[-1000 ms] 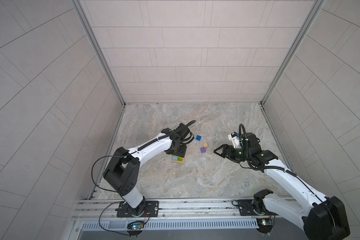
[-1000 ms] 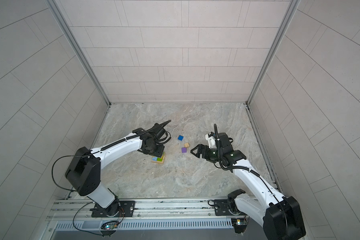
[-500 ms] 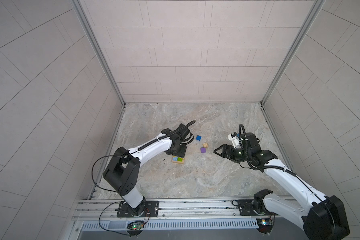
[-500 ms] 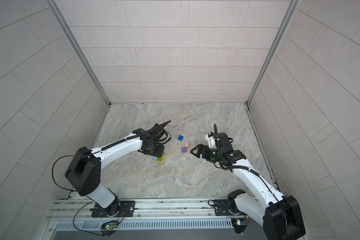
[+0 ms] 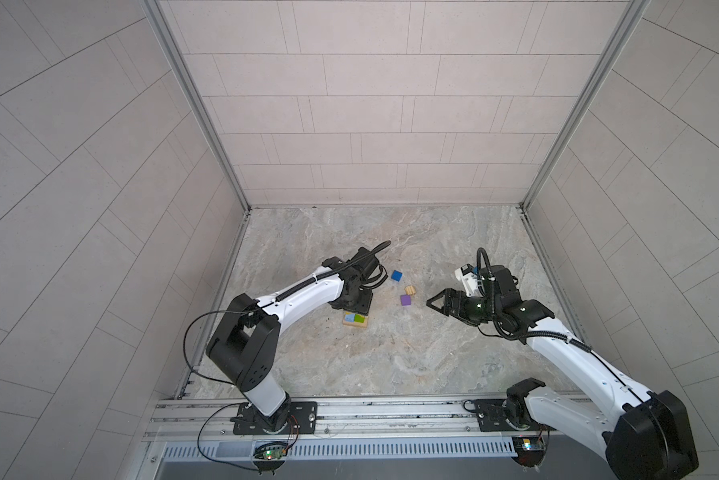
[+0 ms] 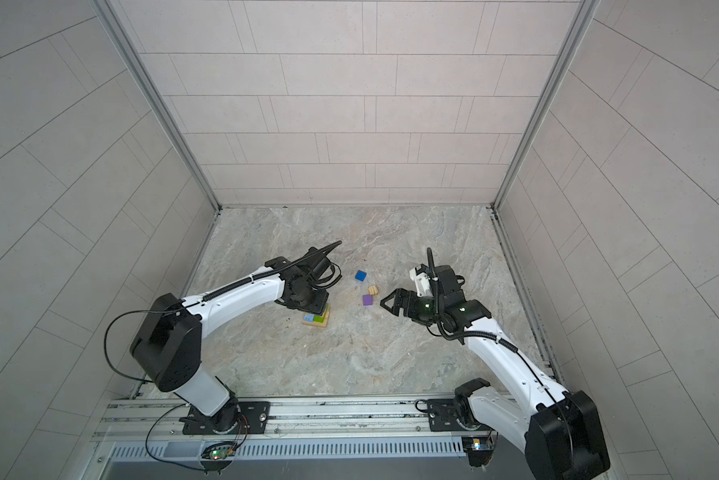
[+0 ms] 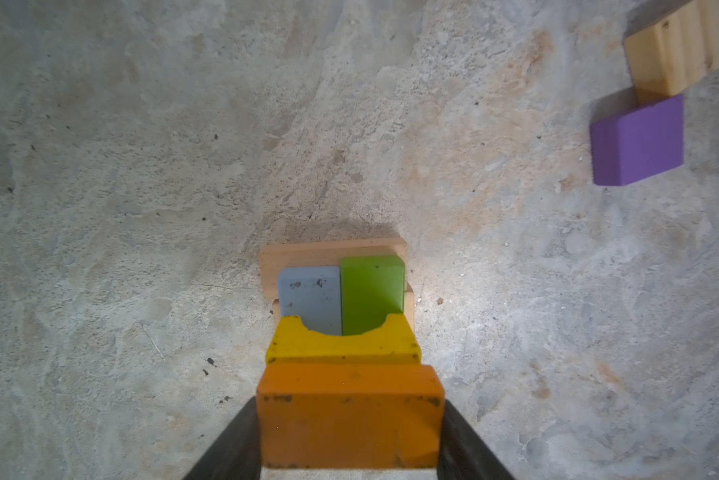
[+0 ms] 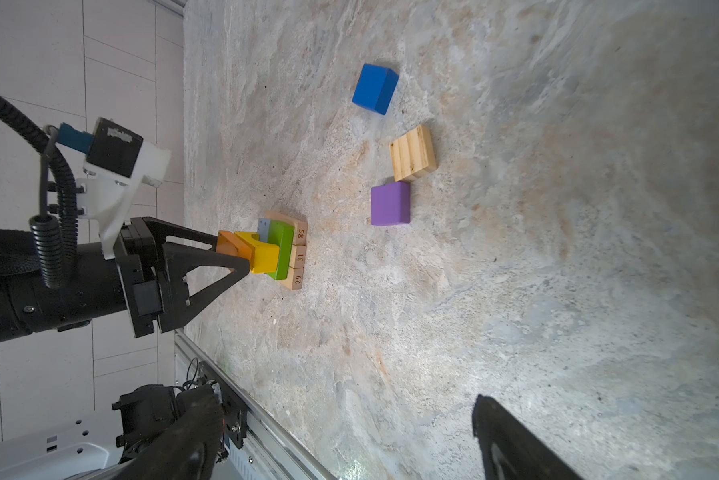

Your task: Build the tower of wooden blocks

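The wood block tower (image 5: 355,320) (image 6: 316,320) stands left of the floor's middle. Tan bars (image 8: 297,257) form its base. A light-blue bar (image 7: 310,297) and a green bar (image 7: 372,289) lie on them, with a notched yellow block (image 7: 343,347) on top. My left gripper (image 7: 349,409) (image 5: 351,305) is shut on an orange block (image 7: 349,415) (image 8: 231,247), which rests against the yellow block's top. My right gripper (image 5: 434,301) (image 6: 386,302) (image 8: 341,453) hovers open and empty, to the right of the loose blocks.
Between the two grippers lie a dark-blue cube (image 5: 396,276) (image 8: 375,89), a tan block (image 5: 410,289) (image 8: 413,153) and a purple cube (image 5: 406,300) (image 7: 638,143). Tiled walls enclose the marble floor (image 5: 391,353). A metal rail (image 5: 370,411) runs along the front.
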`<action>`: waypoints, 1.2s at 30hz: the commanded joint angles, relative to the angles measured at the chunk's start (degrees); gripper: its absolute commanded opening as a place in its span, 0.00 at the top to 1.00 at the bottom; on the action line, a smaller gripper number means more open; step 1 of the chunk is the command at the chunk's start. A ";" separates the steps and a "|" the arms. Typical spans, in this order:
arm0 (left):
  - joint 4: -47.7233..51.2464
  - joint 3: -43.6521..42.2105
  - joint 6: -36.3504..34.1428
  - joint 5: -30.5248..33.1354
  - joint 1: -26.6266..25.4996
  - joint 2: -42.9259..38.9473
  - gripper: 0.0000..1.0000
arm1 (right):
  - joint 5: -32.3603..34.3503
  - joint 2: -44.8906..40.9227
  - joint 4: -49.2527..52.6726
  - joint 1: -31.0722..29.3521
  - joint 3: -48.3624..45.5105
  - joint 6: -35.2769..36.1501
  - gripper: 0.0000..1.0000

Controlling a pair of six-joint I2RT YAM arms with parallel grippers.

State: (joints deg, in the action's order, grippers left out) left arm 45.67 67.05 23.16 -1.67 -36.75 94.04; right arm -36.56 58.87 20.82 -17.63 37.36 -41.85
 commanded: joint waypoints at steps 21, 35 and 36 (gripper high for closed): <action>0.03 -0.49 0.27 0.57 0.35 1.25 0.43 | 0.61 0.28 0.36 -0.30 0.69 0.54 0.05; 0.64 -0.43 0.27 0.97 0.33 0.97 0.38 | 0.61 0.54 0.27 -0.30 0.42 0.64 0.05; 0.64 -0.42 0.25 1.05 0.36 0.89 0.38 | 0.61 0.63 0.27 -0.35 0.43 0.62 0.05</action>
State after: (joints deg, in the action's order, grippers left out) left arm 45.50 66.83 23.14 -1.61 -36.75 94.50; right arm -36.56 59.33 20.84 -17.63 37.36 -41.85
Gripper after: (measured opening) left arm 0.621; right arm 0.948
